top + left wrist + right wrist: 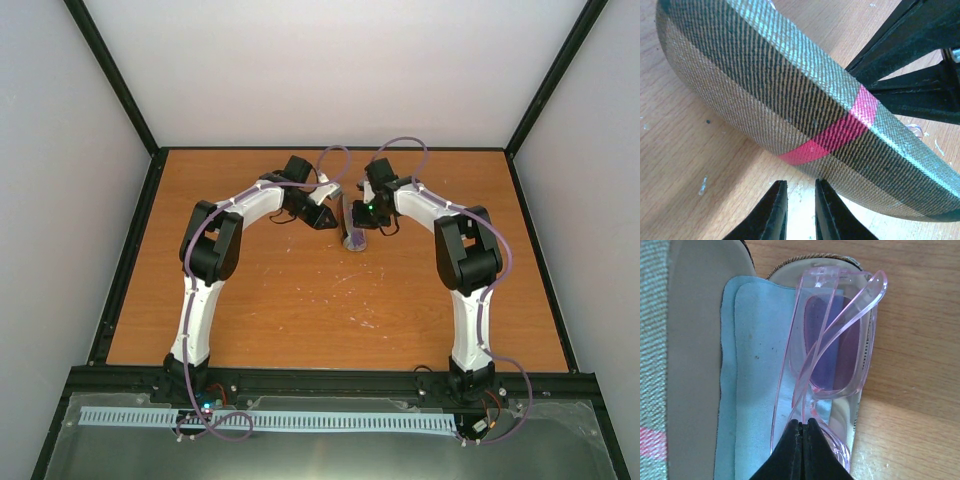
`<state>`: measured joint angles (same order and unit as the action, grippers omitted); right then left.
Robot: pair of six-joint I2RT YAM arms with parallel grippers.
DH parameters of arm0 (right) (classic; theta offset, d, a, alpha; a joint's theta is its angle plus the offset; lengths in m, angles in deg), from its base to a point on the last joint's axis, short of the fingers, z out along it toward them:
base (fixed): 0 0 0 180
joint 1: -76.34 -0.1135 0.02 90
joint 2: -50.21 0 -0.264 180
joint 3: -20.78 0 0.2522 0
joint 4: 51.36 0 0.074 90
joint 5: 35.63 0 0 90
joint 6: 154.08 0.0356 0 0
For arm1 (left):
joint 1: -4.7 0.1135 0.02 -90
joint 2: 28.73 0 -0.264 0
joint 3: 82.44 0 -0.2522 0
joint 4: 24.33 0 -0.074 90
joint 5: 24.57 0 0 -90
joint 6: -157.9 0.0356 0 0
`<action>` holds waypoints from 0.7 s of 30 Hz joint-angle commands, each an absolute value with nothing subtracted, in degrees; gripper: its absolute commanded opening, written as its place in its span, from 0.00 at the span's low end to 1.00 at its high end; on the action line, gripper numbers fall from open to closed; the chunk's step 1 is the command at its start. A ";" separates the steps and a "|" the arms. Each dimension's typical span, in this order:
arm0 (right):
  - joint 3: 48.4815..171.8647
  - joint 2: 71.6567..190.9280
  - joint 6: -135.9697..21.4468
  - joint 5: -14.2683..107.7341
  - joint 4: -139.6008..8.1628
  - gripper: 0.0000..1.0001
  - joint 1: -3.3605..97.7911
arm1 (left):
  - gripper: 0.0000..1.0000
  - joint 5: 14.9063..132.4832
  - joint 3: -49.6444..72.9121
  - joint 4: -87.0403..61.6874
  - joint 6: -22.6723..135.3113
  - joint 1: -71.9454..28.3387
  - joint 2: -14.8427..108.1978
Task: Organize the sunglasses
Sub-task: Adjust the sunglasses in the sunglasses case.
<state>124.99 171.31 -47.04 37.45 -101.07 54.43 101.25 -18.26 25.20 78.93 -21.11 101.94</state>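
Observation:
The sunglasses (840, 340), clear pink with purplish lenses and folded arms, lie in the open case (690, 365) on a pale blue cloth (760, 365). My right gripper (804, 422) is shut, its tips pressed together against the frame near the bridge. In the left wrist view the case's woven grey-tan outside (765, 85) with its red band (840, 132) arches just above my left gripper (800, 184). That gripper stands open by a narrow gap with nothing in it. From above, both grippers meet over the case (355, 241) at mid-table.
The wooden table (300, 310) is walled by white panels and a black frame. The right arm's black parts (920, 65) sit close behind the case in the left wrist view. Small white flecks dot the wood.

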 commanded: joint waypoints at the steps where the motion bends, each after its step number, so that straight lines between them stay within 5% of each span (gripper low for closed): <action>1: 125.57 172.73 -46.97 37.24 -100.83 0.03 53.95 | 0.18 102.17 -19.47 24.01 78.62 -21.93 100.21; 21: 125.54 171.70 -48.14 39.29 -101.85 0.05 52.79 | 0.18 102.53 -18.85 23.62 78.44 -21.93 100.31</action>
